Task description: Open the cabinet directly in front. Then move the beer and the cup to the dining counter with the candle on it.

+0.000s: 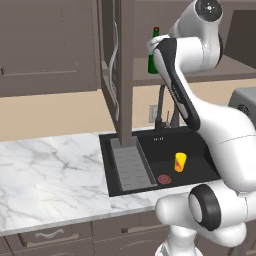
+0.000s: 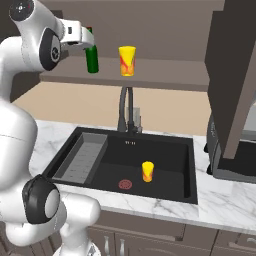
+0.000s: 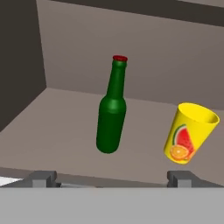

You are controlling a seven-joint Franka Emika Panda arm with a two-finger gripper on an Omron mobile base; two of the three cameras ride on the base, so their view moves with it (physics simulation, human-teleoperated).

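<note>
On the grey-brown cabinet [image 3: 65, 118] shelf, the beer [image 3: 111, 116] is dark green with a red cap, the cup [image 3: 190, 133] beside it yellow with watermelon and orange prints, above a black sink [image 2: 165, 155] in grey-veined white marble [image 1: 50, 170].

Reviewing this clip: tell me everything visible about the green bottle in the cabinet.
The beer is a slim dark green bottle that looks like glossy glass, with a narrow neck and a red cap still on. It stands upright on the open cabinet's shelf, left of the yellow cup in the hand view and clearly apart from it. The gripper faces it with jaws wide open; nothing touches the bottle except the shelf beneath it.
</note>
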